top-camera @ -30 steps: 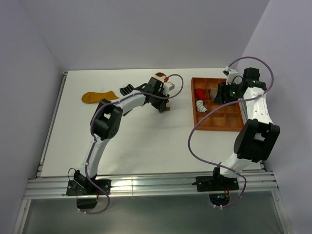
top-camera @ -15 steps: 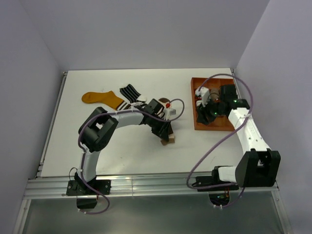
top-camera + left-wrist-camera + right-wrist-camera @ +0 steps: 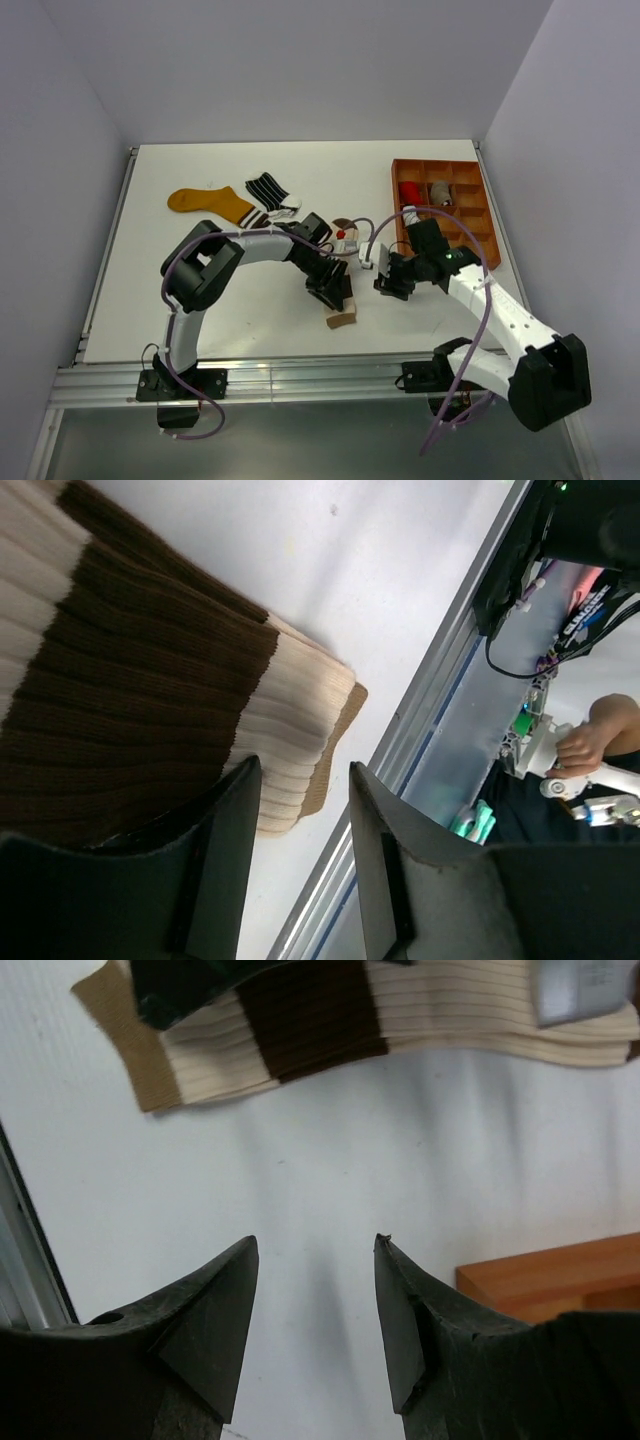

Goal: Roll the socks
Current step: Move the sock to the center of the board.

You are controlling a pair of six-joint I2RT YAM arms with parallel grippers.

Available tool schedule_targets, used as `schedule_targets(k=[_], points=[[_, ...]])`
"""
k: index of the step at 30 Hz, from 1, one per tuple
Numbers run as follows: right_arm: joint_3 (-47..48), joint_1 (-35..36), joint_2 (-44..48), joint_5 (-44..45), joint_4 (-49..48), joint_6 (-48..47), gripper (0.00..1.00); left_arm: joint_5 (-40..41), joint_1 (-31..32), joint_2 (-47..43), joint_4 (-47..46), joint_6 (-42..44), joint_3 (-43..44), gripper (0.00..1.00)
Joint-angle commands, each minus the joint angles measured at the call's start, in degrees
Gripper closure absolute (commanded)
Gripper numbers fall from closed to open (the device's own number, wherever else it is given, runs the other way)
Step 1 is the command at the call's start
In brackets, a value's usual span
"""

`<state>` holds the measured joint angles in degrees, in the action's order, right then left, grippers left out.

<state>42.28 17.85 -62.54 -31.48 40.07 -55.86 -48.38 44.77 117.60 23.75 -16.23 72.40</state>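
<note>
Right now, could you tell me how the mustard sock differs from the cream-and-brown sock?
The mustard sock is plain except for its striped cuff; the cream-and-brown sock is banded. The mustard sock lies far left, clear of both arms; the cream-and-brown sock lies mid-table under the left gripper. Both lie flat, unrolled.

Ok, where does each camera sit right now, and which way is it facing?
Top external: fixed above and behind the bases, looking down at the table; both arms show.
Left wrist: on the left arm, looking past the left gripper down at the cream-and-brown sock and the table's near rail.
Right wrist: on the right arm, looking past the open right gripper across the table to that sock, tray corner at right.
Shared: all three show the sock.
</note>
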Motion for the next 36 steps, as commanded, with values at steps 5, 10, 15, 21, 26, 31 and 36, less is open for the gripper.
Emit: schedule_targets(k=[5, 10, 15, 21, 26, 31, 36], points=[[-7.1, 12.2, 9.5, 8.3, -6.9, 1.5, 0.42, -0.3, -4.4, 2.8, 5.1, 1.1, 5.4, 0.53], [-11.9, 25.4, 10.3, 15.3, -15.7, 5.0, 0.42, -3.2, -6.2, 4.3, 3.6, -1.3, 6.8, 0.53], [-15.3, 34.2, 5.2, 22.1, -25.5, 4.3, 0.44, -3.8, -6.7, 1.0, 0.2, -4.0, 5.8, 0.53], [-15.7, 37.4, -0.6, 25.4, -32.8, 1.5, 0.46, -3.9, -7.6, -3.8, -4.5, -7.8, 5.0, 0.52], [-15.3, 37.7, -3.7, 24.9, -34.9, 0.1, 0.47, -3.0, -8.8, -6.0, -6.7, -10.7, 4.8, 0.54], [-14.0, 37.8, -6.1, 22.9, -34.9, -0.5, 0.49, -2.7, -10.1, -6.7, -7.9, -12.4, 4.4, 0.55], [-13.2, 37.8, -10.0, 22.5, -36.6, -1.3, 0.53, -1.9, -10.1, -6.0, -10.4, -14.3, 2.4, 0.56]])
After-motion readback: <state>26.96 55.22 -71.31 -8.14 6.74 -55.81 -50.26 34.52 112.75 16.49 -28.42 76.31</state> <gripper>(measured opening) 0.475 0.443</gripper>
